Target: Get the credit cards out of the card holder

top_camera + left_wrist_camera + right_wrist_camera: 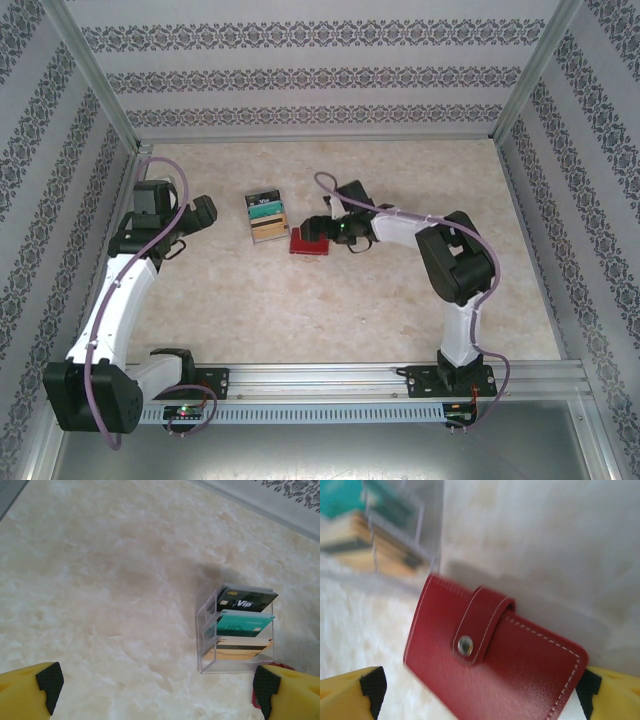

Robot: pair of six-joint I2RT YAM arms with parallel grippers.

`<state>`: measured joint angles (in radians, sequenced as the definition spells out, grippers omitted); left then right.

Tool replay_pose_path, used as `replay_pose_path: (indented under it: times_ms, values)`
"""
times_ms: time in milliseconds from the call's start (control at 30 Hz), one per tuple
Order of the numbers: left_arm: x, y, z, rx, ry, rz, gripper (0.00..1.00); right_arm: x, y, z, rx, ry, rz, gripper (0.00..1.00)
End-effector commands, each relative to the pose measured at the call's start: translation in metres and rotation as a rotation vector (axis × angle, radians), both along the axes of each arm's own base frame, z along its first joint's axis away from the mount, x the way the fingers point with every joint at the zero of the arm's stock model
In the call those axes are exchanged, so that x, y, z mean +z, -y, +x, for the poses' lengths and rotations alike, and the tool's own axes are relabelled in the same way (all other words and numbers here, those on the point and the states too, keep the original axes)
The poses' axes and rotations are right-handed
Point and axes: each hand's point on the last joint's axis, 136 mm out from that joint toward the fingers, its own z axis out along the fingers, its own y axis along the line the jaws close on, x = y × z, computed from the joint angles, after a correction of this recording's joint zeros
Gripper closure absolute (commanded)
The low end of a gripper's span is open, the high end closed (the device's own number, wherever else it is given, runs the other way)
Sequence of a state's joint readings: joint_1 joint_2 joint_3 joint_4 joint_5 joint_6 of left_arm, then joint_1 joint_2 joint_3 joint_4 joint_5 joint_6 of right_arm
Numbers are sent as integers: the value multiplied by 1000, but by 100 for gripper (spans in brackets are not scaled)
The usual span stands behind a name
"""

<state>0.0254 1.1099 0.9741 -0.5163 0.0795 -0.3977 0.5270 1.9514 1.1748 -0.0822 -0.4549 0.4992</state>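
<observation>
Near the table's (380, 320) middle, toward its far edge, the small flat red leather card holder (495, 660) is lying closed beneath the right pincer (480, 700), whose jaws are hanging spread. A pinch is likely risking a slide into the clear acrylic card stand (235, 630) just beside it. White stitching is edging it, and a metal snap is fastening its tab. The left pincer (157, 685) is gaping too.

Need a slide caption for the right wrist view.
Open right gripper frames the closed red card holder, tab snapped shut.

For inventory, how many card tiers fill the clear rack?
3: black VIP cards at the back, teal cards in the middle, tan cards in front; each may hide more.
</observation>
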Motion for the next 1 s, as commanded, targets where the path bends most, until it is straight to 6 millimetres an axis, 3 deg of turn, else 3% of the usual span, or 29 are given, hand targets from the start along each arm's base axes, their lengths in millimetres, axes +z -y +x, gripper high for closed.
replay_pose_path:
  times_ms: [0,133,233,400,567,733,833,967]
  values:
    - [-8,8,3,-30,-15,-10,1,-5,-8,-47,39,-62,-26,2]
    - [-11,11,5,-41,-26,-28,1,3,-5,-79,54,-14,-104,2]
    - [-11,13,5,-46,-23,-41,1,14,11,-81,41,75,-216,2]
    - [-12,13,1,-42,-25,-45,1,30,25,-52,71,223,-394,2]
    - [-9,12,-3,-38,-23,-38,1,33,1,-12,151,259,-416,3]
    - [-6,11,-8,-34,-23,-29,1,15,-21,17,208,213,-393,5]
    - [-5,10,-11,-32,-21,-27,1,2,-31,22,238,176,-375,5]
    - [-6,9,-11,-25,-23,-19,1,-8,-42,8,267,127,-338,7]
